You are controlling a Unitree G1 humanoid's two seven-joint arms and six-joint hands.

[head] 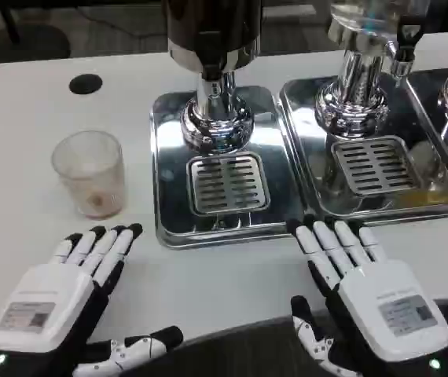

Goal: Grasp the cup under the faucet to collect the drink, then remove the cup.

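— Where do the hands stand?
— Left hand [59, 302] and right hand [365, 294] lie flat, fingers spread, holding nothing.
— And the cup [90, 173]?
— On the table, just beyond the left fingers, left of the drip tray [169, 157]. Grasping comes first, probably.

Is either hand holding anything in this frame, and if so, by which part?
Nothing is held. The left hand and right hand both lie over the table with fingers extended, and the cup stands apart, ahead of the left hand, untouched.

Second dispenser [355, 94] w/ grated tray [373, 161] stood at right; black hole [86, 84] marked white table [20, 118] far left.
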